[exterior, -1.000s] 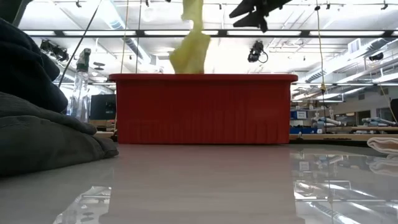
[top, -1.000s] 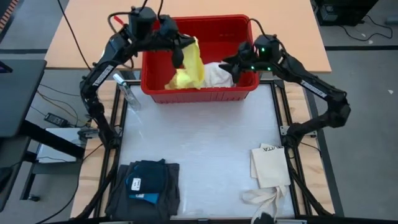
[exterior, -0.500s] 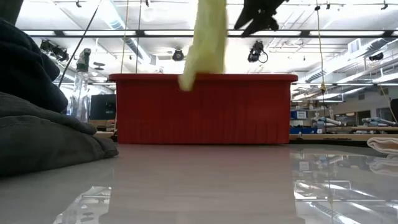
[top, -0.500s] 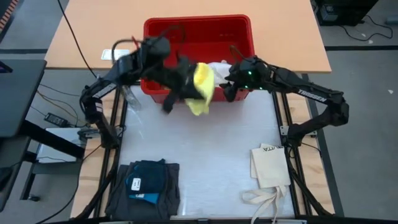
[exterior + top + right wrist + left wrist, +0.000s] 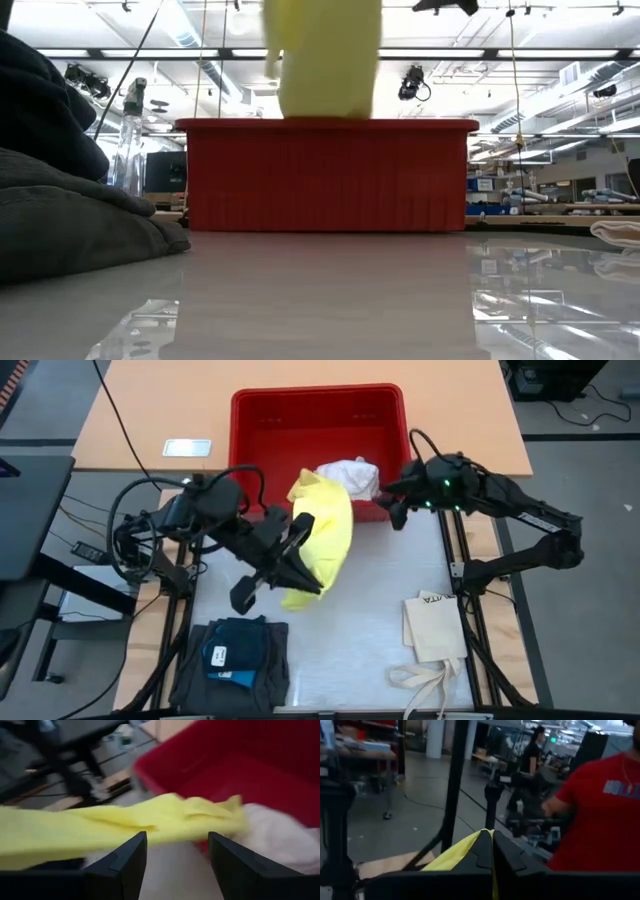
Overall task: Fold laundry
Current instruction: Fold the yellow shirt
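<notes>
Above the table's middle, we see the left gripper [image 5: 300, 565] clamped on the yellow cloth [image 5: 325, 540], hanging clear | right gripper [image 5: 392, 510] spread, empty, beside the red bin [image 5: 320, 405].

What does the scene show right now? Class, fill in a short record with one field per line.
left gripper: shut on yellow garment, held above the white table
right gripper: open, beside the bin's front right corner, holding nothing
red bin: white cloth inside
folded dark stack: table's near left corner
cream tote bag: near right
</notes>
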